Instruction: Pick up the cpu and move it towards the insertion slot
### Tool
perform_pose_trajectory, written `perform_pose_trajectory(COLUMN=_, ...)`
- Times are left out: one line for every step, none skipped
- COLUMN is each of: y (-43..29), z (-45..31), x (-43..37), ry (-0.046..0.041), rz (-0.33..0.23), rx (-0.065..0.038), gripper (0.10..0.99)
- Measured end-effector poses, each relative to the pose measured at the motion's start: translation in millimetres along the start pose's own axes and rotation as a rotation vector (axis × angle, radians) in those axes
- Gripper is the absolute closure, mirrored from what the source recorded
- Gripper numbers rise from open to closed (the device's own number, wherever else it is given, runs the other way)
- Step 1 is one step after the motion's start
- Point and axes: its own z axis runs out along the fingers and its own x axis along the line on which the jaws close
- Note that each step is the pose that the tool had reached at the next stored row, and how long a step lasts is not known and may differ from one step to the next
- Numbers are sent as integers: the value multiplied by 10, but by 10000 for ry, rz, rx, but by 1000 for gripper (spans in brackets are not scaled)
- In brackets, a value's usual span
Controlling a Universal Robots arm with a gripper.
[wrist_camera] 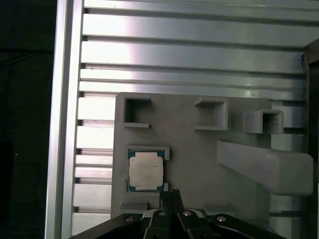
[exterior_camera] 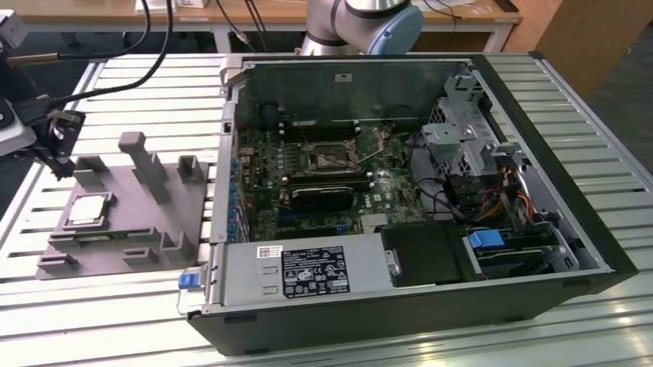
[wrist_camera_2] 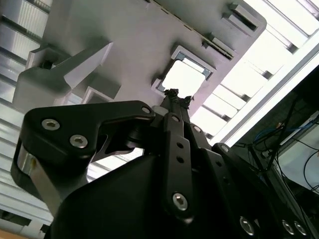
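The cpu (exterior_camera: pixel 87 210) lies flat in its square pocket on the grey tray (exterior_camera: pixel 153 214), silver top up, at the exterior view's left. Both wrist views show the cpu (wrist_camera: pixel 146 170) (wrist_camera_2: pixel 184 77) a short way past my fingertips. My gripper (exterior_camera: pixel 56 157) hangs above the tray's left end, apart from the chip. Its two black fingers meet at the tips and hold nothing, as seen where the gripper (wrist_camera: pixel 170 195) (wrist_camera_2: pixel 173 94) closes to a point. The insertion slot (exterior_camera: pixel 332 158) sits on the motherboard inside the open computer case, its metal frame around a dark centre.
The open computer case (exterior_camera: pixel 408 191) fills the middle and right of the slatted aluminium table (exterior_camera: pixel 153 84). Upright grey posts (exterior_camera: pixel 138 157) rise from the tray beside the cpu. A green memory stick (exterior_camera: pixel 102 235) lies on the tray's near side. Black cables (exterior_camera: pixel 153 46) run above the table's left.
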Motion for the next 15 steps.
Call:
perform_pose_trajectory(y=-1, z=19, x=3, ry=8, rz=0, rx=0, gripper=984)
perform_pose_trajectory(y=-1, z=37, x=6, ry=14, rz=1, rx=0, gripper=984)
perform_pose_trajectory(y=-2, z=55, x=9, ry=20, rz=2, rx=-1, gripper=984)
perform_pose_trajectory(y=-3, z=73, x=13, ry=26, rz=2, rx=-1, gripper=984)
perform_pose_trajectory(y=-3, z=90, x=18, ry=31, rz=3, rx=-1, gripper=984)
perform_pose_trajectory(y=-4, z=108, x=24, ry=36, rz=4, rx=-1, gripper=984)
perform_pose_trajectory(y=-5, z=127, x=31, ry=40, rz=4, rx=-1, gripper=984)
perform_pose_trajectory(y=-5, z=145, x=37, ry=42, rz=5, rx=-1, gripper=984)
perform_pose_trajectory(y=-6, z=162, x=43, ry=45, rz=5, rx=-1, gripper=984)
perform_pose_trajectory(y=-6, z=180, x=50, ry=46, rz=6, rx=-1, gripper=984)
perform_pose_trajectory(y=-7, z=198, x=58, ry=47, rz=7, rx=-1, gripper=984)
perform_pose_trajectory(y=-8, z=215, x=67, ry=49, rz=7, rx=-1, gripper=984)
perform_pose_trajectory(y=-8, z=233, x=78, ry=51, rz=8, rx=0, gripper=984)
perform_pose_trajectory(y=-9, z=249, x=87, ry=49, rz=9, rx=-1, gripper=984)
perform_pose_trajectory(y=-9, z=266, x=98, ry=49, rz=10, rx=0, gripper=984)
